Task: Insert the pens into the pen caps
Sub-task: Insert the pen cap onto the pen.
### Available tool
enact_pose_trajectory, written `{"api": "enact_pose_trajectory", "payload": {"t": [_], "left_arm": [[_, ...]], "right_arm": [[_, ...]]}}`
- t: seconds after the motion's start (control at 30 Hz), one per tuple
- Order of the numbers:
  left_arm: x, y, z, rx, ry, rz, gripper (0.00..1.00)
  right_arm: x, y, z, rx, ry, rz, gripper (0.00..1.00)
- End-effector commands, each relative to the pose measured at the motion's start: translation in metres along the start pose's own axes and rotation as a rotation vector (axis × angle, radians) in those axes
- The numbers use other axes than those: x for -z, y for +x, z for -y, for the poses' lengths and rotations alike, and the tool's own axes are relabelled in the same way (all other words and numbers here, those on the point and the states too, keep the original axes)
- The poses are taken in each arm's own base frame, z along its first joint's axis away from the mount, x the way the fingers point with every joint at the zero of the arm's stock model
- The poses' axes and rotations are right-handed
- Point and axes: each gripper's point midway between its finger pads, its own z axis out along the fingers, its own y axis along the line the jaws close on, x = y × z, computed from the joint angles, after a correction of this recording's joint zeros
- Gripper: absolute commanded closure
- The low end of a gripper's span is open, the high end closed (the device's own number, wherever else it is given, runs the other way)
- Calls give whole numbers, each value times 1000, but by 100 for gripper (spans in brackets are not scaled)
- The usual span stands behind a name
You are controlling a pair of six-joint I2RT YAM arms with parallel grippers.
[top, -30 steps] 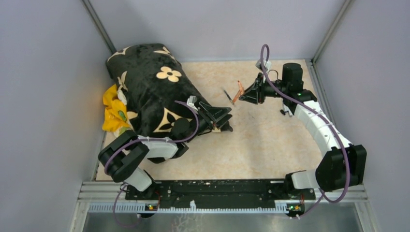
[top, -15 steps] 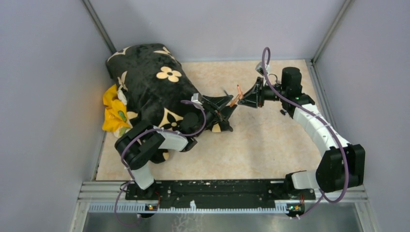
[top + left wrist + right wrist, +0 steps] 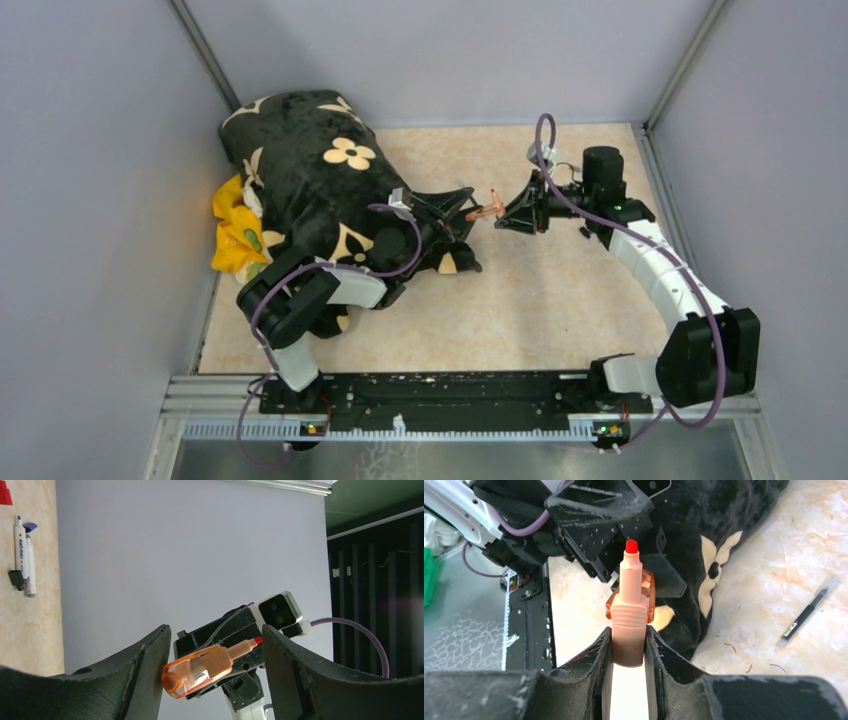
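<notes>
Top external view: the left gripper has moved up in the frame to meet the right gripper, which was well apart from it a second ago. Its matte black fingers stand wide, clamping nothing. The right gripper pinches the orange marker by its ridged peach collar, leaving the red tip bare. A glossy translucent orange cap lies against that collar, touching one left finger. A thin dark pen lies on the mottled beige table. Plush black flowered fabric fills the upper left.
</notes>
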Motion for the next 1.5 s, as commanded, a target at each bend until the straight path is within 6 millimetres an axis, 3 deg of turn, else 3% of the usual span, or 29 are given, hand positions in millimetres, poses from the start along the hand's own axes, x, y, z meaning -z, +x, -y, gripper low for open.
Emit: {"api": "enact_pose_trajectory", "payload": {"t": [0.0,0.2,0.53,0.87,1.47], "left_arm": [[0,-3,23,-11,72,5,28],[-4,3,18,-49,55,-34,28],[-2,2,-14,-276,-81,-56,28],[4,9,-25,-503,-193,-128,34],[4,18,-36,-648,-265,-202,43]], "right_arm": [[6,4,-4,98,25,-28,100],[5,21,1,142,72,-107,100],[8,46,11,222,183,-302,100],[7,44,18,219,219,-387,100],[-1,53,30,191,269,-519,100]]}}
